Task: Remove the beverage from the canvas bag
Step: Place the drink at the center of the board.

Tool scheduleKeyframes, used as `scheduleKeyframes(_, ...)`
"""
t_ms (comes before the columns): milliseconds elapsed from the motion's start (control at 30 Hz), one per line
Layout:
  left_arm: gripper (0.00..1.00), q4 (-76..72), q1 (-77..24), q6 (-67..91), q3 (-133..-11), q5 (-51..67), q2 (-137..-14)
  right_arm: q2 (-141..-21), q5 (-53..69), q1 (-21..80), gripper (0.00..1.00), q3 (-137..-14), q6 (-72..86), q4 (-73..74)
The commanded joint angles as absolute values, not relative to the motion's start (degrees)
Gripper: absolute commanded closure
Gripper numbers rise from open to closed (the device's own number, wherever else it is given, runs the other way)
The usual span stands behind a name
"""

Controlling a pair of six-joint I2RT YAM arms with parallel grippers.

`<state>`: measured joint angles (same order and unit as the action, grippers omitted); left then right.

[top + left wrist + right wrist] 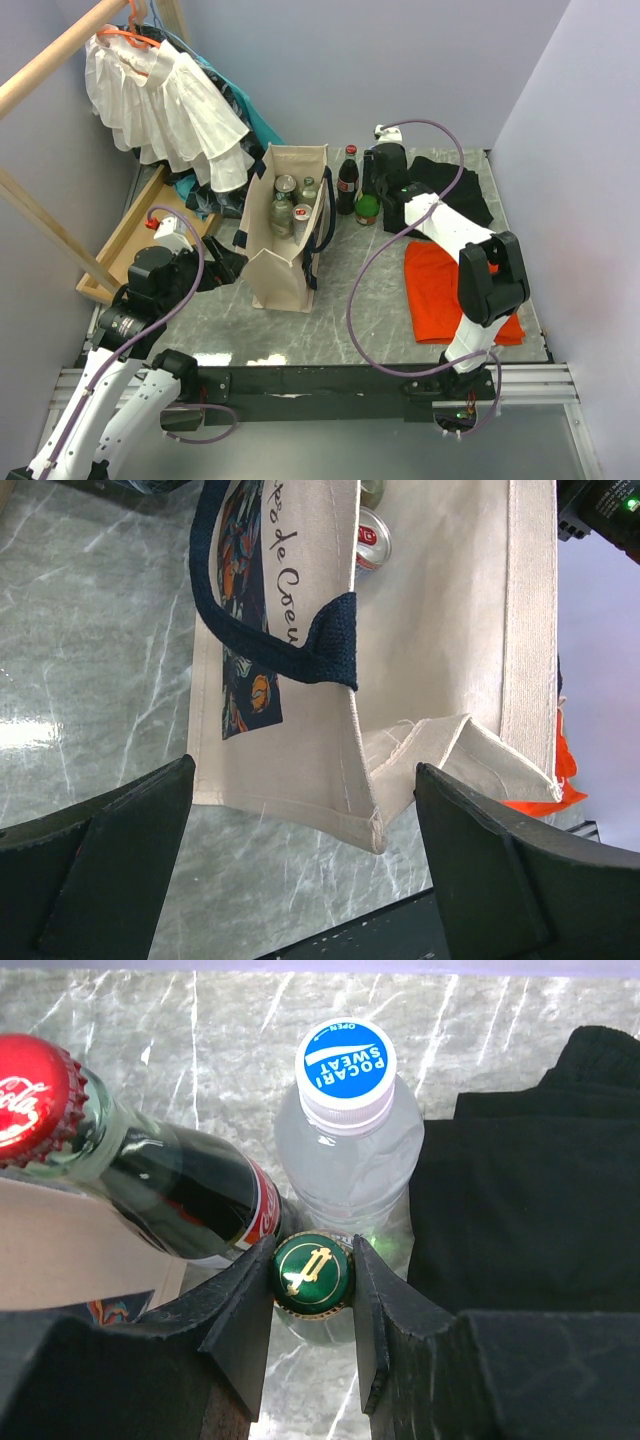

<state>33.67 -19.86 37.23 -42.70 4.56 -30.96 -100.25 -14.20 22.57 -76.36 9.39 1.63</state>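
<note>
While right jaws pinch a green-capped bottle (pixel 313 1272) beside Coca-Cola (pixel 190 1195) and Pocari Sweat (pixel 346 1070), left jaws gape.

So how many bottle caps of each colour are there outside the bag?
Red cap, cola bottle: 1
Blue-and-white cap, Pocari Sweat bottle: 1
Green cap, green bottle: 1
Total: 3
</note>
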Motion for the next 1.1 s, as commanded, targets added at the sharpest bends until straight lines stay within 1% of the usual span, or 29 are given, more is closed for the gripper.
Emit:
scheduleKeyframes(0,0.04,33.92,-19.95,37.27,-42.36,2.72,-30.85,-98.7,-16.96,22.15,1.0,-77.26,9.41,-9.84)
scheduleKeyframes(233,0.04,33.93,-19.95,37.35,-42.45,2.55,-30.94,-99.58,-16.44,22.24,1.0,-77.34,10.11,-9.67)
scheduleKeyframes(533,0.04,34.01,-19.95,37.35,-42.45,2.72,-30.94,-99.32,-14.86,22.5,1.0,-78.84,9.58,-4.84)
scheduleKeyframes(567,0.04,33.93,-19.95,37.35,-42.45,2.55,-30.94,-99.14,-14.33,22.5,0.96,-78.32,9.15,-4.66)
scheduleKeyframes(600,0.04,33.93,-19.95,37.35,-42.36,2.55,-30.85,-98.88,-14.24,22.67,0.87,-78.14,8.71,-4.57)
scheduleKeyframes(633,0.04,33.93,-19.95,37.35,-42.45,2.55,-30.85,-98.88,-15.02,23.11,0.8,-77.87,8.44,-4.57)
scheduleKeyframes(667,0.04,33.93,-19.95,37.35,-42.45,2.64,-30.76,-98.79,-15.29,23.29,0.78,-77.78,8.18,-4.22)
scheduleKeyframes(767,0.04,33.92,-19.95,37.27,-42.45,2.73,-30.59,-98.79,-15.91,23.82,0.77,-77.61,7.82,-3.69)
scheduleKeyframes(800,0.04,33.93,-19.95,37.27,-42.45,2.81,-30.67,-98.62,-15.91,23.82,0.7,-77.69,7.74,-3.6)
scheduleKeyframes(833,0.04,33.84,-20.04,37.27,-42.36,2.81,-30.59,-98.7,-15.73,23.91,0.68,-77.7,7.65,-3.43)
scheduleKeyframes(967,0.04,33.84,-19.95,37.27,-42.45,2.9,-30.41,-98.35,-15.56,24.17,0.67,-77.78,7.38,-2.72)
scheduleKeyframes(1000,0.04,33.84,-19.95,37.27,-42.36,2.99,-30.41,-98.26,-15.56,24.17,0.63,-77.78,7.47,-2.64)
scheduleKeyframes(1067,0.04,33.84,-19.95,37.27,-42.36,2.99,-30.5,-98.17,-15.73,24.17,0.61,-77.7,7.47,-2.46)
